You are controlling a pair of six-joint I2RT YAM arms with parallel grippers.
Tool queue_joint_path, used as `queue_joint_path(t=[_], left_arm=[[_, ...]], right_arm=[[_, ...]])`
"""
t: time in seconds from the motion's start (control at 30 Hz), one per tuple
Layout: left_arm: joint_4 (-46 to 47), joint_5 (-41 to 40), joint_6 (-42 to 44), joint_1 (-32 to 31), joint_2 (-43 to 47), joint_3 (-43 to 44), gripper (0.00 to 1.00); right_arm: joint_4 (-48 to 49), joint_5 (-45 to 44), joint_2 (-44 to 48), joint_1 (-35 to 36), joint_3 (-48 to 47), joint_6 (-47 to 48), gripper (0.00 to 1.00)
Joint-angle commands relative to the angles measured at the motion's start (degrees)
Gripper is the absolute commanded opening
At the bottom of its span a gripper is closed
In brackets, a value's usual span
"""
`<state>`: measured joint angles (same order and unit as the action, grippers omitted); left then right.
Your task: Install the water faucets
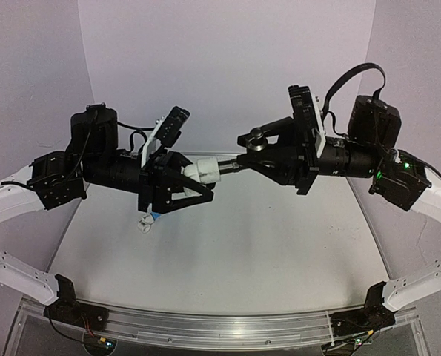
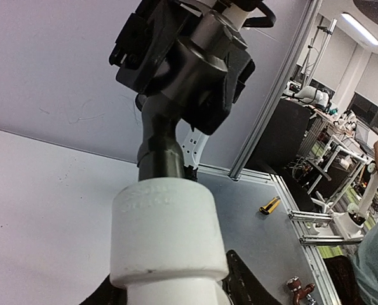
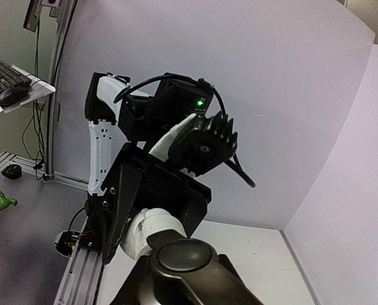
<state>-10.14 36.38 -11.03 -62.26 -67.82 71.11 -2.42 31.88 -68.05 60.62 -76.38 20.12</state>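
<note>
Arms meet mid-air over table (image 1: 279, 245), approx centre. R gripper (image 1: 248, 159) fingers narrow, clamped on grey metal faucet (image 1: 233, 165). Faucet tip sits in white fitting (image 1: 203, 172), w/ L gripper (image 1: 204, 179) fingers closed round it. Blue faucet (image 1: 152, 217) lies on table, left side, under L gripper, touching small white piece (image 1: 142, 225).

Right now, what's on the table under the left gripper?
A light blue faucet with a white end lies on the table; the left gripper above hides part of it.
</note>
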Motion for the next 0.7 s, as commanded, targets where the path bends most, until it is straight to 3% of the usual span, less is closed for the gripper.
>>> queue_joint_path(t=[0.0,0.47,0.6,0.67], left_arm=[[4.6,0.6,4.7,-0.2,2.9,-0.4,0.41],[-0.3,-14.9,32.9,-0.9,7.8,-2.5,0.27],[-1.6,-21.0,42.4,-2.4,9.1,-3.8,0.29],[-2.1,-24.9,45.2,-3.0,9.4,-4.2,0.35]], right_arm=[[4.7,2.3,0.8,0.0,-0.7,-8.1,0.0],[5.0,5.8,-1.1,-0.1,1.8,-30.0,0.0],[5.0,5.8,-1.5,-0.6,1.6,-31.1,0.0],[4.9,4.2,-1.5,-0.9,0.6,-28.8,0.0]])
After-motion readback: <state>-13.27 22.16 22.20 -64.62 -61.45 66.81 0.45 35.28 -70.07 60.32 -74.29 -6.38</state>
